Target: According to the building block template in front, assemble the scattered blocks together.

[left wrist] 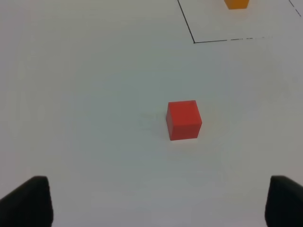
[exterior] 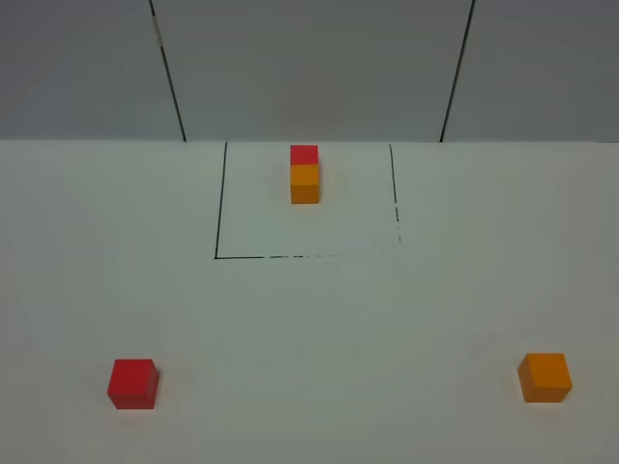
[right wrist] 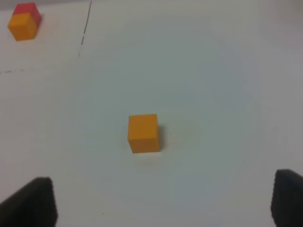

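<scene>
**Two loose cubes lie apart on the counter, both pairs of fingers spread and empty**

In the high view the template (exterior: 305,174) stands at the upper middle of the frame, inside a thin black square outline (exterior: 221,203) drawn on the white counter (exterior: 319,329). It is a red cube and an orange cube joined face to face. The red half lies higher in the frame and the orange half just below it, and the pair sits near the outline's upper edge, about midway between its side lines.

The loose red cube (exterior: 132,383) rests flat on the counter at the lower left of the frame, outside the outline. The loose orange cube (exterior: 545,376) rests at the lower right, turned slightly, also outside the outline. The two are well apart from each other and from the template.

Neither arm appears in the high view. In the left wrist view the left fingers (left wrist: 28,201) are released and spread wide. Only their dark tips show, with the red cube ahead of them, untouched. In the right wrist view the right fingers (right wrist: 33,201) are likewise released and spread wide, with the orange cube ahead of them and clear of both tips.

Grey wall panels (exterior: 309,68) with dark seams fill the top of the high view.
</scene>
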You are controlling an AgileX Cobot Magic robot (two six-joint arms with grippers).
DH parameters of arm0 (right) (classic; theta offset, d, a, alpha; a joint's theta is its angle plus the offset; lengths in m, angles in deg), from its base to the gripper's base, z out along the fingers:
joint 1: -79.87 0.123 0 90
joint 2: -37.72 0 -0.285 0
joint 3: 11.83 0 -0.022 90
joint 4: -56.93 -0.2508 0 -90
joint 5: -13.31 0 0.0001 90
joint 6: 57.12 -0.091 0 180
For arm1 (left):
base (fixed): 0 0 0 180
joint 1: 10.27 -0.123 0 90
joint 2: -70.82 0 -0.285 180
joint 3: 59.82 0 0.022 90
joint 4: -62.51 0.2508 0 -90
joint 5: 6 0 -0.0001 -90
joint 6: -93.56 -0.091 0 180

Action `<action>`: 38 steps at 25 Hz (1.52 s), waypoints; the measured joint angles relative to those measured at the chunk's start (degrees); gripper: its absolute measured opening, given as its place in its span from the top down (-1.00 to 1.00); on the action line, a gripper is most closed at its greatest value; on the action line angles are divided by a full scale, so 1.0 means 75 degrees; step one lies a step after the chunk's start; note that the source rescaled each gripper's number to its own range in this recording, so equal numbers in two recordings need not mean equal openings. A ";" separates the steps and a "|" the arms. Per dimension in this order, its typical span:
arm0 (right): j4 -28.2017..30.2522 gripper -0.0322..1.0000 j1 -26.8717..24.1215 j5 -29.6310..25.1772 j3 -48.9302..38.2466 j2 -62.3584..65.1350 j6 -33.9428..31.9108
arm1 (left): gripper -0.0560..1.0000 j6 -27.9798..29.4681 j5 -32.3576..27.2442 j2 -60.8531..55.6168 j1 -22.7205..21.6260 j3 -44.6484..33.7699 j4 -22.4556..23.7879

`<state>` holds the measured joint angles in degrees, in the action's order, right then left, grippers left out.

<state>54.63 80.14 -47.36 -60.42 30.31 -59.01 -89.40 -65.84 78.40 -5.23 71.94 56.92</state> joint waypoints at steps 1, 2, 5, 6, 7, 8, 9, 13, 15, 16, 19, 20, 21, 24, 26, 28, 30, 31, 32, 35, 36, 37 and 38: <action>0.0000 -0.63 0.0000 0.0000 0.0000 0.0000 0.0000 | -0.75 0.0000 0.0000 0.0000 0.0000 0.0000 0.0000; 0.0000 -0.63 0.0000 0.0000 0.0000 0.0000 0.0000 | -0.74 0.0000 0.0000 0.0000 0.0000 0.0000 0.0000; 0.0000 -0.63 0.0000 0.0000 0.0000 0.0000 0.0000 | -0.71 0.0000 0.0000 0.0000 0.0000 0.0000 0.0000; 0.0000 -0.63 0.0000 0.0000 0.0000 0.0000 0.0000 | -0.70 0.0000 0.0000 0.0000 0.0000 0.0000 0.0000; 0.0000 -0.63 0.0000 0.0000 0.0000 0.0000 0.0000 | -0.70 0.0000 0.0000 0.0000 0.0000 0.0000 0.0000; 0.0000 -0.63 0.0000 0.0000 0.0000 0.0000 0.0000 | -0.68 0.0000 0.0000 0.0000 0.0000 0.0000 0.0000; 0.0000 -0.63 0.0000 0.0000 0.0000 0.0000 0.0000 | -0.67 0.0000 0.0000 0.0000 0.0000 0.0000 0.0000; 0.0000 -0.63 0.0000 0.0000 0.0000 0.0000 0.0000 | -0.63 0.0008 0.0000 0.0000 0.0000 0.0000 0.0000; 0.0000 -0.63 0.0000 0.0000 0.0000 0.0000 0.0000 | -0.62 0.0168 0.0006 0.0000 0.0000 0.0000 0.0000; 0.0000 -0.63 0.0000 0.0000 0.0000 0.0000 0.0000 | -0.61 0.0394 0.0015 0.0011 0.0000 0.0000 0.0000; 0.0000 -0.63 0.0000 0.0000 0.0000 0.0000 0.0000 | -0.61 0.0940 0.0058 0.0342 0.0000 0.0000 0.0000; 0.0000 -0.63 0.0000 0.0000 0.0000 0.0000 0.0000 | -0.61 0.1031 0.0058 0.0585 0.0000 0.0016 0.0000; 0.0000 -0.63 0.0000 0.0000 0.0000 0.0000 0.0000 | -0.61 0.1072 0.0061 0.0903 0.0000 0.0048 0.0000; 0.0000 -0.63 0.0000 0.0000 0.0000 0.0000 0.0000 | -0.61 0.1109 0.0051 0.2099 0.0000 0.0300 -0.0008; 0.0000 -0.63 0.0000 0.0000 0.0000 0.0000 0.0000 | -0.61 0.1109 0.0059 0.2991 0.0000 0.0639 -0.0054; 0.0000 -0.63 0.0000 0.0000 0.0000 0.0000 0.0000 | -0.61 0.1009 0.0059 0.3955 0.0000 0.1037 -0.0224; 0.0000 -0.63 0.0000 0.0000 0.0000 0.0000 0.0000 | -0.61 0.0890 0.0066 0.4828 0.0000 0.1539 -0.0497; 0.0000 -0.63 0.0000 0.0000 0.0000 0.0000 0.0000 | -0.61 0.0831 0.0058 0.5289 0.0000 0.1747 -0.0704; 0.0000 -0.63 0.0000 0.0000 0.0000 0.0000 0.0000 | -0.61 0.0804 0.0020 0.5739 0.0000 0.1992 -0.0924; 0.0000 -0.63 0.0000 0.0000 0.0000 0.0000 0.0000 | -0.61 0.0761 -0.0076 0.6900 0.0000 0.2554 -0.1202; 0.0000 -0.63 0.0000 0.0000 0.0000 0.0000 0.0000 | -0.61 0.0754 -0.0084 0.7267 0.0000 0.2690 -0.1195; 0.0000 -0.63 0.0000 0.0000 0.0000 0.0000 0.0000 | -0.61 0.0754 -0.0074 0.7557 0.0000 0.2789 -0.1177; 0.0000 -0.63 0.0000 0.0000 0.0000 0.0000 0.0000 | -0.61 0.0754 -0.0057 0.7891 0.0000 0.2855 -0.1122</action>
<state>54.63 80.14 -47.36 -60.42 30.31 -59.01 -83.74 -66.27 137.58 -5.23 93.36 48.51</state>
